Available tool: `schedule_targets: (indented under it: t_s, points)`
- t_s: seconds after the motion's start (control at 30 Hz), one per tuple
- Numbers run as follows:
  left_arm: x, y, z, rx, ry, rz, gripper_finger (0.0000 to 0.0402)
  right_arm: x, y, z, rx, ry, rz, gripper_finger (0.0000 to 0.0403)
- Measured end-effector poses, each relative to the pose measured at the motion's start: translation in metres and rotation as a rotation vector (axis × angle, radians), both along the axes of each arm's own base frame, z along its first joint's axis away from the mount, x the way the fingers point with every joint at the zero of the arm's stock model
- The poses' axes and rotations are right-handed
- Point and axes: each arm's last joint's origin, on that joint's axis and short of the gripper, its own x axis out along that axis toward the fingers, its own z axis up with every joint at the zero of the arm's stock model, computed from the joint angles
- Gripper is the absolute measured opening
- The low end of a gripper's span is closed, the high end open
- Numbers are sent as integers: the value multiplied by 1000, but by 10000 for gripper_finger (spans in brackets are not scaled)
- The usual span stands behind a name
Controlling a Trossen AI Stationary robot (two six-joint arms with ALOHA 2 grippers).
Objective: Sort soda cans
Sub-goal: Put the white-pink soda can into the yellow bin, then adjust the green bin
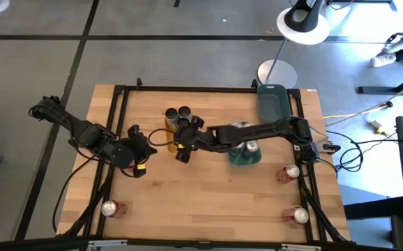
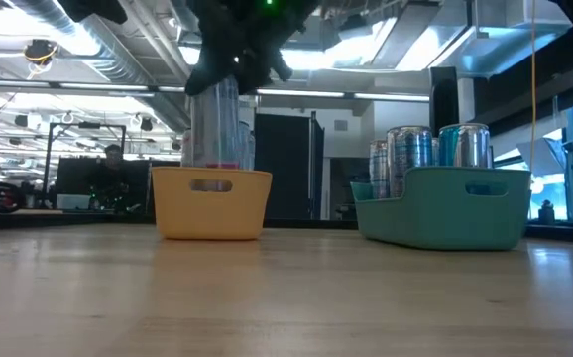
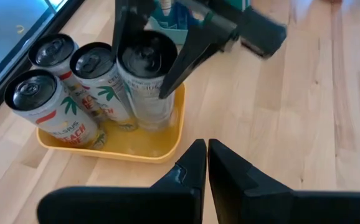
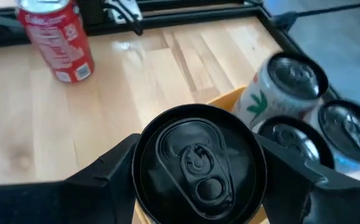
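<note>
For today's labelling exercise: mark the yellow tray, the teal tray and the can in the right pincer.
yellow tray (image 2: 212,203): low view, front wall.
teal tray (image 2: 445,210): low view, front wall.
held can (image 4: 195,163): right wrist view, dark lid.

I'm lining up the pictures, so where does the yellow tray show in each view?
High view: yellow tray, mid-table, under the black-topped cans.
Low view: left of centre.
Left wrist view: under the cans.
Right wrist view: only a rim sliver.
Shared landmark: those cans.

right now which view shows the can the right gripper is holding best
The left wrist view: the right gripper clamps the black-topped can inside the yellow tray, beside three others. The right wrist view shows only its lid, the low view a blurred side, the high view mostly the arm over it.
</note>
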Motion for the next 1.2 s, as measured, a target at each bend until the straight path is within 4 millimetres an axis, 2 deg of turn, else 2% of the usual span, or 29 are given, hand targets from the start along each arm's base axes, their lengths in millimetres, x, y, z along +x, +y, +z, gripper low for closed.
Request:
schedule_targets:
  t_s: [0.3, 0.5, 0.73, 0.9, 1.07, 1.2]
  points:
    - [2, -1, 1, 5, -16, -15, 11, -3, -12, -36, 86, -42, -120, 245]
    - [2, -1, 2, 0, -26, -16, 11, -3, -15, -43, 105, -54, -134, 249]
    - [3, -1, 2, 2, -26, -18, 11, -4, -15, -44, 88, -40, -114, 333]
    - [3, -1, 2, 2, -26, -18, 11, -8, -15, -32, 67, -57, -91, 364]
    - [3, -1, 2, 3, -26, -18, 11, -24, -6, -2, 52, -63, -60, 369]
    - [3, -1, 2, 7, -29, -14, 11, -46, 6, 26, 42, -39, -23, 370]
